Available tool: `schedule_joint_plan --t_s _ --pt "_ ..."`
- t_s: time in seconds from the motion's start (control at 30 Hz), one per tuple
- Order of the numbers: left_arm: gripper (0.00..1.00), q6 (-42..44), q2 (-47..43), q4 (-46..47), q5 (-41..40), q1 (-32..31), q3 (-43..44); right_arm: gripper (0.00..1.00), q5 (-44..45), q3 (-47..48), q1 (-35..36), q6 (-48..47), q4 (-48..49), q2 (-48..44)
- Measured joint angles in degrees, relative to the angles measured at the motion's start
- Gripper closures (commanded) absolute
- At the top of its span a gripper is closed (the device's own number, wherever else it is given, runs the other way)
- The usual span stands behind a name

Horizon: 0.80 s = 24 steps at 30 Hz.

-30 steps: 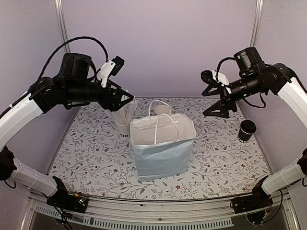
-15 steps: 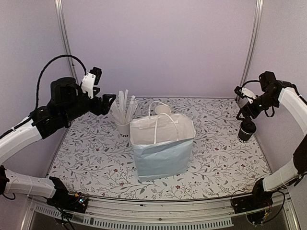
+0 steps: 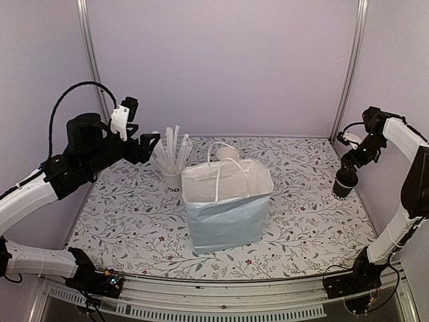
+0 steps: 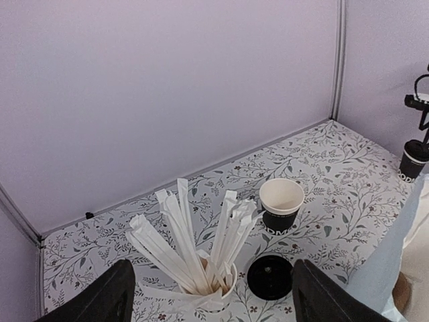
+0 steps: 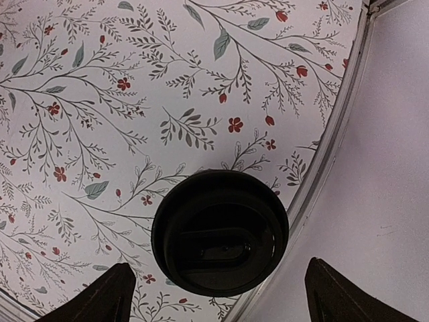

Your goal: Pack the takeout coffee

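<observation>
Bag: the pale blue bag (image 3: 226, 211) stood upright at near centre, unmoved; both cups stood outside it.
Right gripper: the right gripper (image 5: 220, 265) had swung from high near centre down to directly above the lidded coffee cup (image 3: 344, 186) at the right edge. Its fingers were spread to either side and gripped nothing.
Left gripper: the left gripper (image 3: 151, 141) had drawn back left and lower. It was open and empty, just left of the straw cup (image 4: 201, 282).
Open coffee cup: the open coffee cup (image 4: 281, 204) was unmoved behind the bag, near the loose black lid (image 4: 270, 276).
Finding: packing had not begun; a grasp on the lidded cup was judged imminent.
</observation>
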Motion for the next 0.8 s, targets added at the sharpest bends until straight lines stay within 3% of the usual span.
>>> schedule_joint_plan --t_s 0.47,0.8 --pt "0.17 0.0 0.0 0.1 0.9 0.0 0.0 0.06 0.6 3.5 0.0 1.6 -2.3 6.9" --pt "0.17 0.0 0.0 0.1 1.2 0.3 0.0 0.13 0.7 3.5 0.0 2.5 -3.8 7.9"
